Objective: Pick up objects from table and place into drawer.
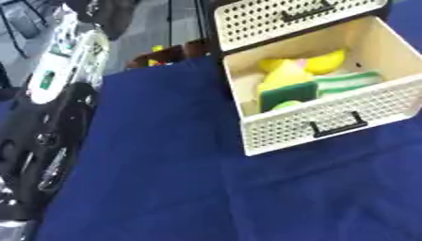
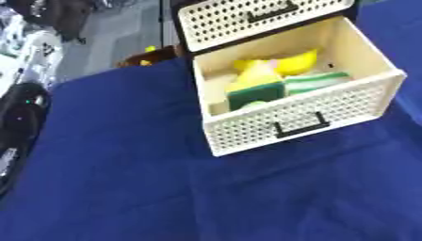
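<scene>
The drawer (image 2: 296,123) stands open, holding yellow things (image 2: 272,66) and a green sponge (image 2: 255,94); a dark arm (image 1: 45,141) at left, fingers I cannot tell.

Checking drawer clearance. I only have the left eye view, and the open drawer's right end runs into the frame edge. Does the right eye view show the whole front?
Observer: Yes. In the right eye view the open drawer shows whole, with its right front corner well inside the frame.
Operator: Anything beside that corner?
Observer: Only blue cloth shows to its right, out to the frame edge.
</scene>
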Robot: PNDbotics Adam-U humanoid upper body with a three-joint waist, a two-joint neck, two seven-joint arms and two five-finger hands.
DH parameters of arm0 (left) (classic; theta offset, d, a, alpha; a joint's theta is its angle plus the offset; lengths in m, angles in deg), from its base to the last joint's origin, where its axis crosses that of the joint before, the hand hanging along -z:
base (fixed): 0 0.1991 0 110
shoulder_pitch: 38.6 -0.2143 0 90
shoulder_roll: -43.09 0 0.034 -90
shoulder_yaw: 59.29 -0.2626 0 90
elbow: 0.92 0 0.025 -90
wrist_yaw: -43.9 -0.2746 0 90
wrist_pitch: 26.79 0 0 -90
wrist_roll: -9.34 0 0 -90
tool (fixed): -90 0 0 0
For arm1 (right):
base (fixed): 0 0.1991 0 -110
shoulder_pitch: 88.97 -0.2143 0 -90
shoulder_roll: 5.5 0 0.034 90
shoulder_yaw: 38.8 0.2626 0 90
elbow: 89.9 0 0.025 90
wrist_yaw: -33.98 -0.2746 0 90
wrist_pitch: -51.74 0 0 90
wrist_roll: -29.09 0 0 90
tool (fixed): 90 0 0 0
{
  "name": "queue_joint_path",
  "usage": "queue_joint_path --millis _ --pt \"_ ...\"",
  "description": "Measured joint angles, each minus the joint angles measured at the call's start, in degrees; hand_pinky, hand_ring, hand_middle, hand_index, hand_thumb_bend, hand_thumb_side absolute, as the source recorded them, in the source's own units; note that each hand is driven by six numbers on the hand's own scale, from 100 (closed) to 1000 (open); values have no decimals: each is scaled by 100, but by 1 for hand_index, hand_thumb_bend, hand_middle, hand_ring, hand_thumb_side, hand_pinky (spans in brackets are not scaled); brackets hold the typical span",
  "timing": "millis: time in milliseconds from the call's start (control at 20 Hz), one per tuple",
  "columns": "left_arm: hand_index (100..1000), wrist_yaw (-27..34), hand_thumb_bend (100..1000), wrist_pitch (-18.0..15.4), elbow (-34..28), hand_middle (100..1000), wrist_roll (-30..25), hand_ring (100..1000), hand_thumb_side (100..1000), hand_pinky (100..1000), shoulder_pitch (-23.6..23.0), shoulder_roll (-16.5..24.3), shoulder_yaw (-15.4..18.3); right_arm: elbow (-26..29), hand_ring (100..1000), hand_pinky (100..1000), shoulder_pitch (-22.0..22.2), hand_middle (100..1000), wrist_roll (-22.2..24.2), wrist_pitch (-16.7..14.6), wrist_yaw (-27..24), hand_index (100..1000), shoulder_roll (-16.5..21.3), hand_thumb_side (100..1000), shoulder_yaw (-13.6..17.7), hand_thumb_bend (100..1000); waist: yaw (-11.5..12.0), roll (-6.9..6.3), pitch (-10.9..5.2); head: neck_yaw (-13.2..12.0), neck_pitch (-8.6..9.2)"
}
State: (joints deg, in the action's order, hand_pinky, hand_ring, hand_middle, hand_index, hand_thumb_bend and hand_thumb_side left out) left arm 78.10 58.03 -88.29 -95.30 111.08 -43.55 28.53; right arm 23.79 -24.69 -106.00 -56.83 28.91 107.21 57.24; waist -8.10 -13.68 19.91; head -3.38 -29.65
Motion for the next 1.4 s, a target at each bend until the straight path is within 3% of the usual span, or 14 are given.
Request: queue_joint_path --millis 300,600,1050,1400 --pt "754 526 290 73 -1268 606 1315 538 921 406 -623 141 428 0 522 405 102 456 -57 -55 88 739 91 1000 9 100 196 13 0 76 0" --pt "774 143 324 -315 -2418 624 2447 559 880 433 -1520 263 822 0 527 410 285 460 -138 -149 210 739 159 1000 71 100 542 268 -15 78 -2" --pt "779 -1400 309 -1393 -2617 634 3083 585 872 454 -2693 344 1138 0 540 427 537 475 3 -377 533 738 423 1000 83 100 843 480 -53 125 -52" --pt "776 -2127 290 -1686 -2618 631 3244 587 894 454 -3298 242 1269 0 536 428 743 488 545 -669 977 729 729 1000 10 128 900 609 -54 180 -60"
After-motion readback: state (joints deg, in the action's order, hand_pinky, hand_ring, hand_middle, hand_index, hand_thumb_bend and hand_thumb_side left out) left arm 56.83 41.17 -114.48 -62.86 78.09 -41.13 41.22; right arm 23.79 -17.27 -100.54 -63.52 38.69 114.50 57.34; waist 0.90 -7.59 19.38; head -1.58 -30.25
